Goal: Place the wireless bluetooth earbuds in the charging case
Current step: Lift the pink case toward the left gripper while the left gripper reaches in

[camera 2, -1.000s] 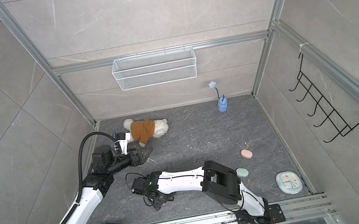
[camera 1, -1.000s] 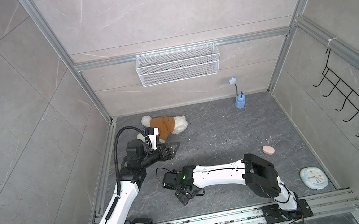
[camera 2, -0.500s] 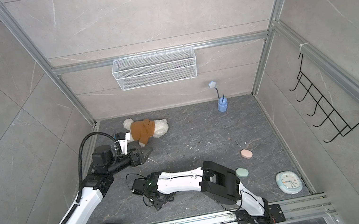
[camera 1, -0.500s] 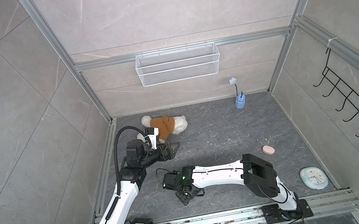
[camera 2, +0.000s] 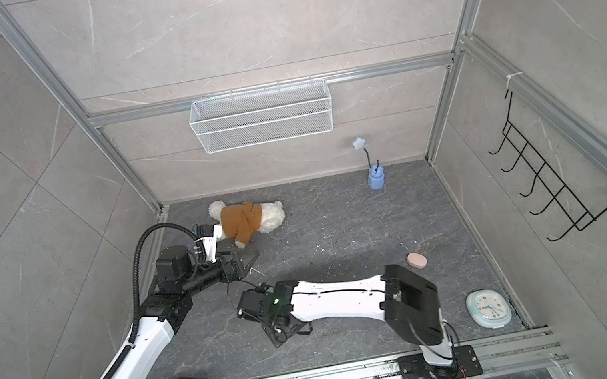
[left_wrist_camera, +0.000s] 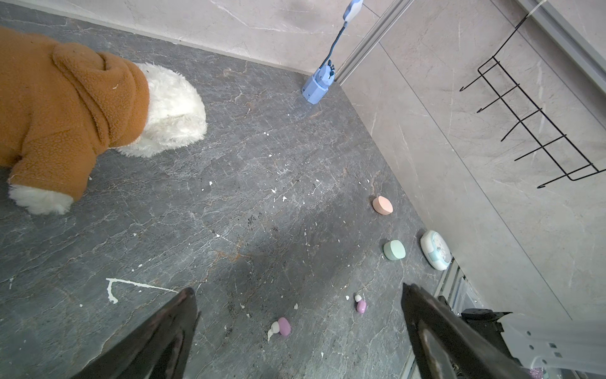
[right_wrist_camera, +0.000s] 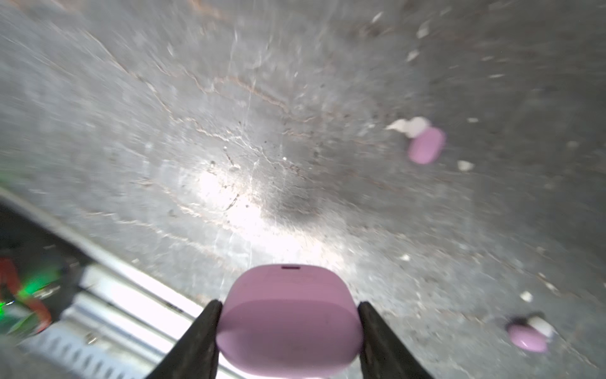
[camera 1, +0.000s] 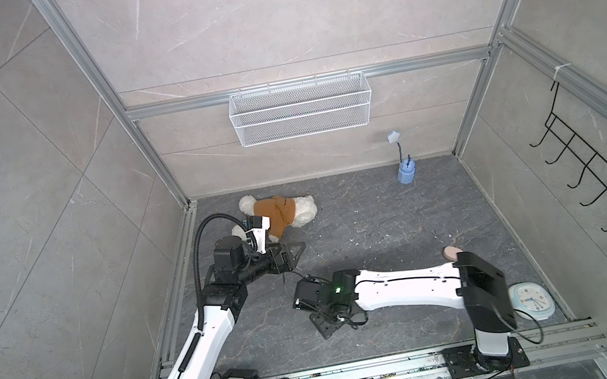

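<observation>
1. The right tool [right_wrist_camera: 288,305] is clenched on the lilac charging case [right_wrist_camera: 288,328], with one dark finger pressed against each side of it; a seam runs across the case and a small slot shows on its far face; this wrist view is blurred
2. Two lilac earbuds [right_wrist_camera: 426,146] lie loose on the grey table [right_wrist_camera: 229,115], outside the case and well apart from each other; each has a white tip, and the second bud [right_wrist_camera: 528,336] lies off to one side of the tool
3. The left tool [left_wrist_camera: 297,290] is released, its jaws spread wide above the table [left_wrist_camera: 229,197]; in the left wrist view both earbuds [left_wrist_camera: 284,326] lie on the table between the two dark fingers [left_wrist_camera: 170,328]
4. A peach case [left_wrist_camera: 382,205] and a mint case [left_wrist_camera: 394,250] sit near the right wall, apart from each other; a pale blue clock [left_wrist_camera: 435,250] lies just beside the mint one
5. A plush toy [camera 1: 280,213] in a brown coat lies at the back left, just behind the left tool [camera 1: 292,253] in both top views; white specks [left_wrist_camera: 274,190] are scattered over the table
</observation>
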Robot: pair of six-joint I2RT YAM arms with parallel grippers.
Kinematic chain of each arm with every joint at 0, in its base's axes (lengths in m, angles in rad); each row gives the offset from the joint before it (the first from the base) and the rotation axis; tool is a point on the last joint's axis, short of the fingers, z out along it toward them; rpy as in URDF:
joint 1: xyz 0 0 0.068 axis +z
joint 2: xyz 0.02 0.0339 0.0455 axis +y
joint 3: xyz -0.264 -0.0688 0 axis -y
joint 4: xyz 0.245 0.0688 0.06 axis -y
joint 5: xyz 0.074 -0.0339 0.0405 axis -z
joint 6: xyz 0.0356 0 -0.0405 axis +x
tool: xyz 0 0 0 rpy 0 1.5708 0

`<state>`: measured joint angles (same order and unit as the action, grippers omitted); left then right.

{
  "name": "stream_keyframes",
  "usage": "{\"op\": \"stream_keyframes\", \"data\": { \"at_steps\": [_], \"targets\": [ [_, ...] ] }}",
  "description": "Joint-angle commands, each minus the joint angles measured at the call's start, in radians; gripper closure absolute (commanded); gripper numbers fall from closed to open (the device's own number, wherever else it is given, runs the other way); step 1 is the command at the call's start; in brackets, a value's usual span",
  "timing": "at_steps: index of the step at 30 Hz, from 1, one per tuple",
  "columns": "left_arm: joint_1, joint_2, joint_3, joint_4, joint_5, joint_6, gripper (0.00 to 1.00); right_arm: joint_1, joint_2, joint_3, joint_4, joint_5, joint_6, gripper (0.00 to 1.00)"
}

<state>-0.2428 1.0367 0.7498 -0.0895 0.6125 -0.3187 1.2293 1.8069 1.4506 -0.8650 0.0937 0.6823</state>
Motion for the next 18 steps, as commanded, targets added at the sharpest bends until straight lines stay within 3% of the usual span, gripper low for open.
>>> {"op": "stream_keyframes", "data": {
  "at_steps": [1, 9, 18],
  "targets": [
    [-0.014, -0.026, 0.013, -0.007, 0.031, 0.07, 0.0, -0.049, -0.141, -0.089, 0.043, -0.022, 0.046, 0.39],
    [-0.15, 0.001, 0.037, -0.075, -0.008, 0.234, 0.0, -0.241, -0.381, -0.234, 0.1, -0.178, 0.024, 0.39],
    [-0.287, 0.003, 0.035, -0.123, -0.035, 0.383, 0.01, -0.485, -0.448, -0.278, 0.142, -0.443, -0.012, 0.39]
  ]
}}
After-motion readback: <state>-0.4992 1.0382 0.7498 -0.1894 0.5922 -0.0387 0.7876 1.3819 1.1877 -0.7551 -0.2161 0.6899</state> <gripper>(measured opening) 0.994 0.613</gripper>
